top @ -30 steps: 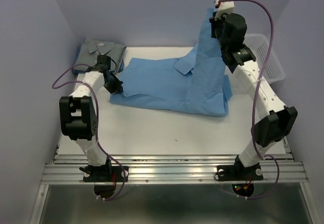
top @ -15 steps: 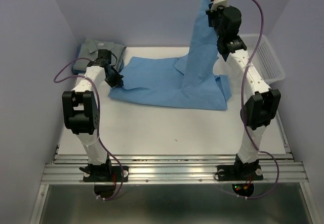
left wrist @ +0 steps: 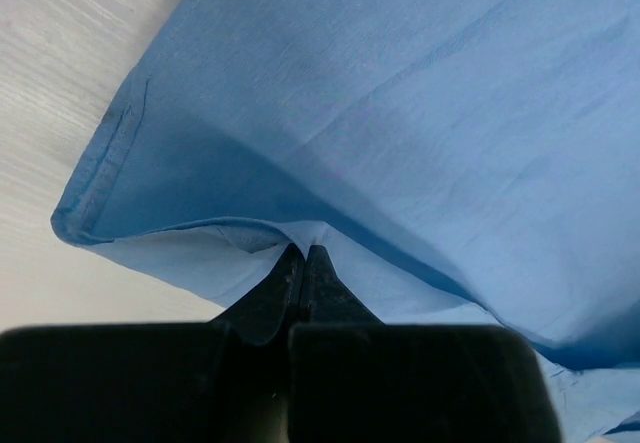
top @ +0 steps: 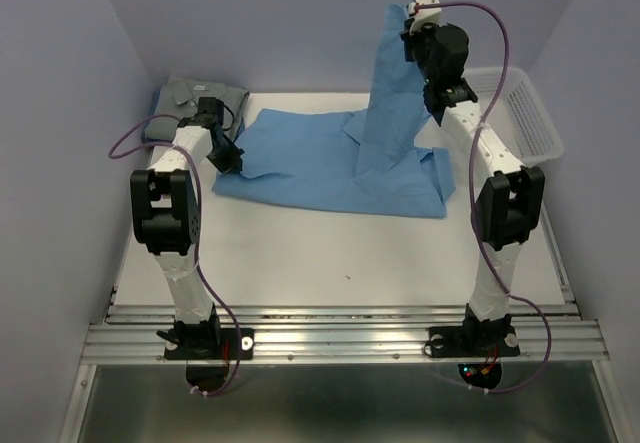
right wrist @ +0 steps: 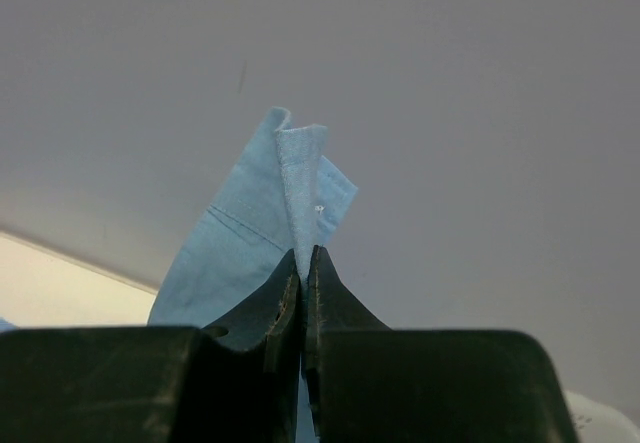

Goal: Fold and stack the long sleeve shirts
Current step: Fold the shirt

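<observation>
I see the blue shirt (top: 320,168) spread across the far half of the surface (top: 330,263), toward twelve o'clock. My left pincer (top: 237,166) is clamped tight on the shirt's edge at its nine o'clock side, low against the surface. My right pincer (top: 407,21) is pinched on a bunched bit of the same shirt, held high at one o'clock, and a strip of cloth hangs from it down to the rest. The grey shirt (top: 190,98) lies folded at ten o'clock, the basket (top: 530,113) at two o'clock.
</observation>
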You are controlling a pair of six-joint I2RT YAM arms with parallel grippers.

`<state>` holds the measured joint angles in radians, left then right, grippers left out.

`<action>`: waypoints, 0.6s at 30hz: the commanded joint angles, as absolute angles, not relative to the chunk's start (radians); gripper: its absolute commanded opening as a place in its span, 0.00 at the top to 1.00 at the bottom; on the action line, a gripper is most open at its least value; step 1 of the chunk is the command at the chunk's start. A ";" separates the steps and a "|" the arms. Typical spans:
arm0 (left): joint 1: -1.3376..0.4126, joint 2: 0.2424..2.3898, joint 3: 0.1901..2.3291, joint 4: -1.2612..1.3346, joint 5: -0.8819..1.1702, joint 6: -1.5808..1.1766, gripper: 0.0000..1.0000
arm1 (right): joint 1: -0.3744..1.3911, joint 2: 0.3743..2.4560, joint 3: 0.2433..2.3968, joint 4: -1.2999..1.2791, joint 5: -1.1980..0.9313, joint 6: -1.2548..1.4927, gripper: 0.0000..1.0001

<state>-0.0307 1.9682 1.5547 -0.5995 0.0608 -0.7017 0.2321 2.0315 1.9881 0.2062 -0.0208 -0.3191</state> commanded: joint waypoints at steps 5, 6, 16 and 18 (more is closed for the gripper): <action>-0.028 1.970 1.563 -0.609 0.011 -0.744 0.43 | 0.225 1.953 1.924 0.217 -0.041 -0.221 0.99; -0.028 1.970 1.572 -0.612 -0.023 -0.744 0.10 | 0.225 1.928 1.916 0.201 -0.040 -0.207 0.99; -0.029 1.824 1.531 -0.584 -0.005 -0.739 0.01 | 0.435 1.764 1.806 -0.090 0.475 -0.029 0.99; -0.029 1.798 1.499 -0.580 0.005 -0.736 0.01 | 0.521 1.715 1.758 -0.097 0.543 0.067 0.99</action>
<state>-0.0307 1.9263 1.5322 -0.5903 0.0036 -0.7410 0.3794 1.8194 1.8210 -0.0402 0.3027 -0.0864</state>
